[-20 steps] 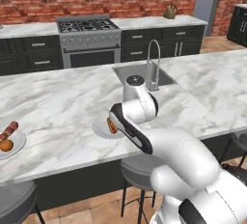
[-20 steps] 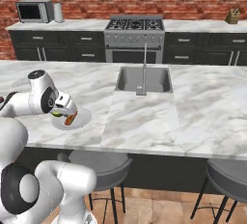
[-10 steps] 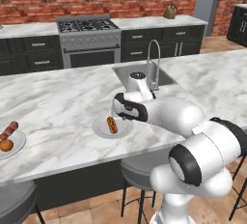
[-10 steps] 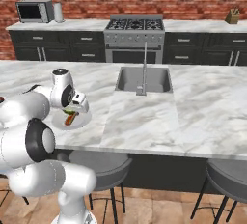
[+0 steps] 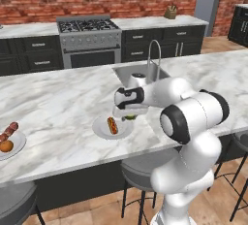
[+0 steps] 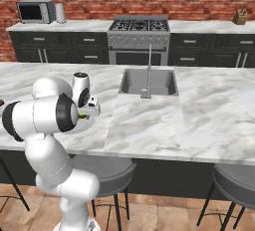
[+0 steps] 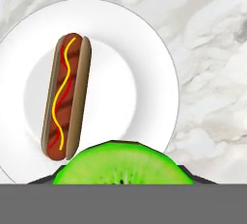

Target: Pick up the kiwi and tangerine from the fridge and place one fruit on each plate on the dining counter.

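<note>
The white arm's two-finger pincer (image 5: 130, 116) is closed on the small rounded lime-green kiwi (image 7: 122, 164), which sits between the finger tips at the bottom of the hand view. Directly below and just ahead of the held fruit lies the round shallow white plate (image 7: 149, 68), resting on the white grey-veined marble bench (image 5: 58, 107). A brown hot dog with a yellow mustard line (image 7: 66, 97) occupies the plate's centre, its long axis running away from the pincer; the bare rim nearest the kiwi appears the likeliest free spot, so the sausage is the one obstacle to a central release. A second white plate carrying food (image 5: 7, 144) lies well apart towards the bench's left end, the steel sink with faucet (image 5: 145, 71) just behind the arm.
</note>
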Robot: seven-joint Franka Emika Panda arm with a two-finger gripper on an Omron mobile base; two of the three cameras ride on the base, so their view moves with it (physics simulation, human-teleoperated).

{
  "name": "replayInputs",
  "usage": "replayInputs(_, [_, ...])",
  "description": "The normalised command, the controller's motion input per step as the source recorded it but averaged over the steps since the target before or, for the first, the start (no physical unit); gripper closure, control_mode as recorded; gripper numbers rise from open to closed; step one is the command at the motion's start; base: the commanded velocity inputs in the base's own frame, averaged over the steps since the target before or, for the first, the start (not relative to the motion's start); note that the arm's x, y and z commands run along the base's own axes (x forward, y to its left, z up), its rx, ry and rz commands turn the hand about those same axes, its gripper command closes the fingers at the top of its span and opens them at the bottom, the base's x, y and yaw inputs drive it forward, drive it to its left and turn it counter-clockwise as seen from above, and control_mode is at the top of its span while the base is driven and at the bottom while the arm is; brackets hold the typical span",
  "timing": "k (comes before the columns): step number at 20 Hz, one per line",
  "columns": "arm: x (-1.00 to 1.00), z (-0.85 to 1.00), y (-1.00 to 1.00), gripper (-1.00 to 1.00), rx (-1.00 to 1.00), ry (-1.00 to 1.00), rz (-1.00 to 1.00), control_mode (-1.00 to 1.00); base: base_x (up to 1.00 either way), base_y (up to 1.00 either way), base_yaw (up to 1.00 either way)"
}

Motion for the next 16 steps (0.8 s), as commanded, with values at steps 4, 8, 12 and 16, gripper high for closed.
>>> replayInputs(4, [0.04, -0.50, 0.24, 1.00, -0.03, 0.02, 0.00, -1.00, 0.00, 0.00, 0.00])
replayInputs(8, [0.06, -0.27, 0.27, 1.00, -0.04, 0.05, 0.00, -1.00, 0.00, 0.00, 0.00])
replayInputs(12, [0.04, -0.19, 0.05, 1.00, -0.01, 0.06, 0.00, -1.00, 0.00, 0.00, 0.00])
replayInputs(16, [0.19, -0.01, 0.00, 1.00, 0.00, 0.01, 0.00, -1.00, 0.00, 0.00, 0.00])
